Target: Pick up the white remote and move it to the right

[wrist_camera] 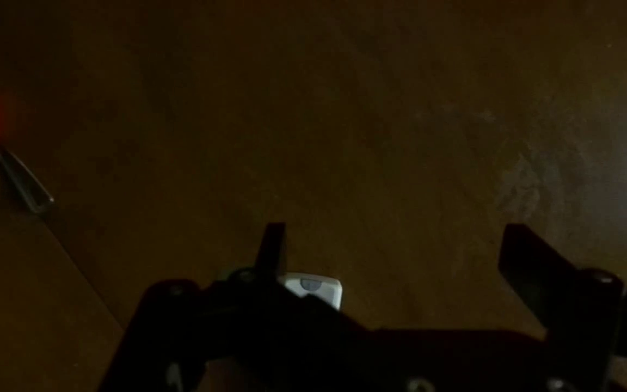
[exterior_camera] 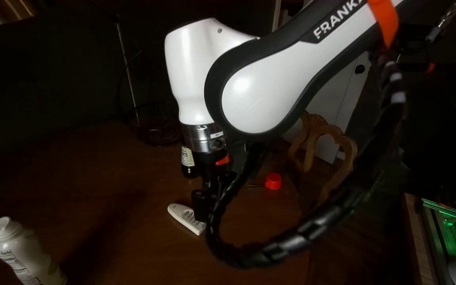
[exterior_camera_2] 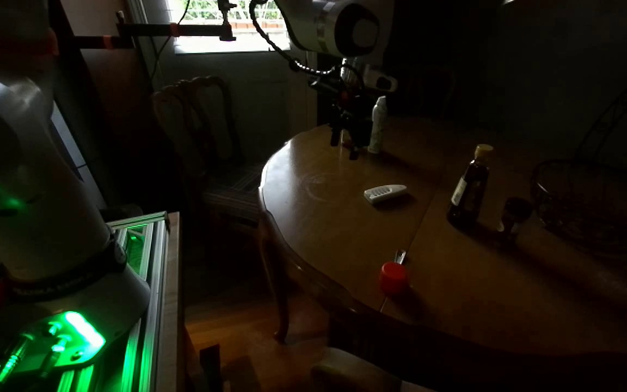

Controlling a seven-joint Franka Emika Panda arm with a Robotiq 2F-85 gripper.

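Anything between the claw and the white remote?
Nothing visible. In an exterior view, the open claw is apart from the white remote, with no object showing between them; the dark bottle stands off that line. In the wrist view, the claw itself covers part of the white remote.

It is very dark in here. A bright window (exterior_camera_2: 204, 44) lets light in, with green outside. A wooden chair (exterior_camera_2: 232, 198) with a curvy back stands beside the brown table (exterior_camera_2: 319, 228), whose curved edge shines. A bit of wood floor (exterior_camera_2: 248, 332) glows orange.
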